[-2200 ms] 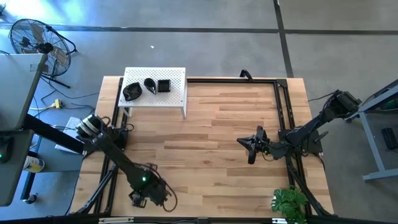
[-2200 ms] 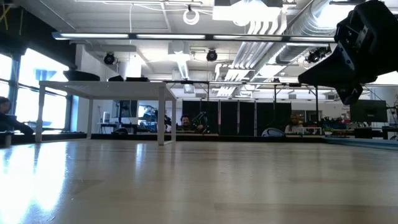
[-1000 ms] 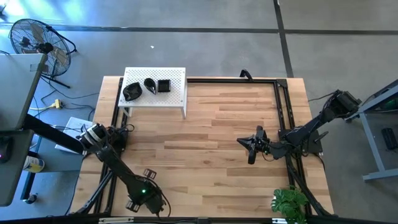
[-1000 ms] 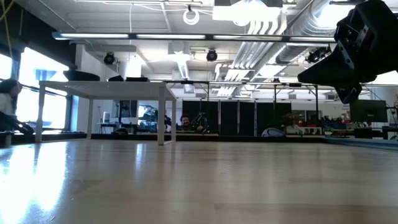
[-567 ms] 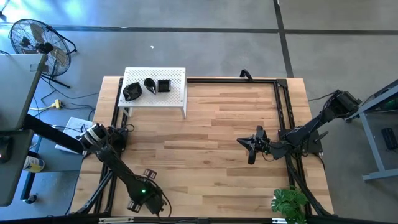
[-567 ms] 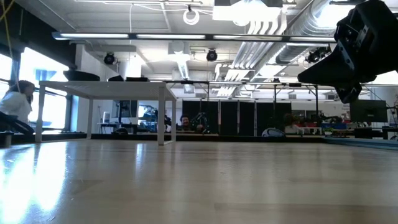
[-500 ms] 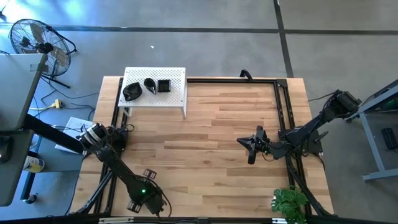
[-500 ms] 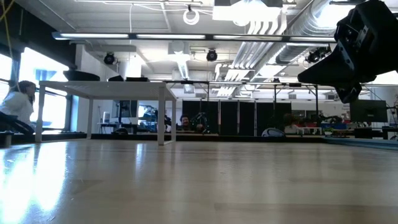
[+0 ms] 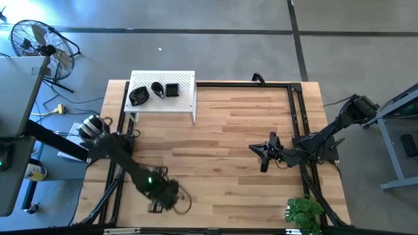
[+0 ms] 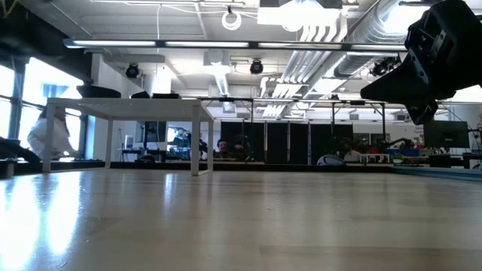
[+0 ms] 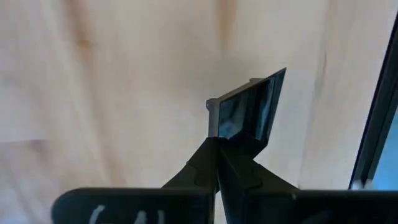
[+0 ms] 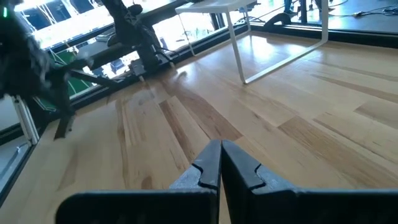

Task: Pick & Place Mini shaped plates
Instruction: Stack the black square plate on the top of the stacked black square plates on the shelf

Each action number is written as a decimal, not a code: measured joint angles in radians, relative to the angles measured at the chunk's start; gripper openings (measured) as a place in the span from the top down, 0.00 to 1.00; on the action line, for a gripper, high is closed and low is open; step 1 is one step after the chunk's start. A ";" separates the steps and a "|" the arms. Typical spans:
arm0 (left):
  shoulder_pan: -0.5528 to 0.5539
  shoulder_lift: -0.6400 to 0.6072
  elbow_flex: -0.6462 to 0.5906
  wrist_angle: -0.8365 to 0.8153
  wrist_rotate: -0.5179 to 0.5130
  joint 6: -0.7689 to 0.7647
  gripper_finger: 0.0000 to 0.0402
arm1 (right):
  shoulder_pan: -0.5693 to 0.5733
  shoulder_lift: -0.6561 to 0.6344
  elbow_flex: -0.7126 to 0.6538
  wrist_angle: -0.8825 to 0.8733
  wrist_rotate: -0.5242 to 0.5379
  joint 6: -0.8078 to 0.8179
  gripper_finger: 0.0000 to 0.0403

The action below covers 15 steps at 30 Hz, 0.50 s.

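Three mini shaped plates (image 9: pixel 155 91) sit on the white perforated stand (image 9: pixel 185 99) at the counter's (image 9: pixel 222 150) far-left corner. Left gripper (image 9: pixel 157 206) near the front edge is clenched on a square plate (image 11: pixel 247 112). Right gripper (image 9: pixel 263 158), fingers clenched empty, hovers right of centre.

Seen from straight overhead, the high camera takes in the whole wooden surface (image 9: pixel 222 150), both arms and the grey floor around it. The low camera sits at board level, facing level across the surface (image 10: pixel 241 218) into the room behind. Both catch the white stand (image 9: pixel 162 95), (image 10: pixel 128 105). The left wrist camera looks closely down past its own fingers (image 11: pixel 205 165) at the planks. The right wrist camera faces low along the surface, past its fingers (image 12: pixel 208 168), toward the white stand (image 12: pixel 249 37).
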 joint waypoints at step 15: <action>0.437 -0.499 -0.001 0.042 -0.237 -0.264 1.00 | 0.000 0.000 0.000 0.005 -0.016 0.000 1.00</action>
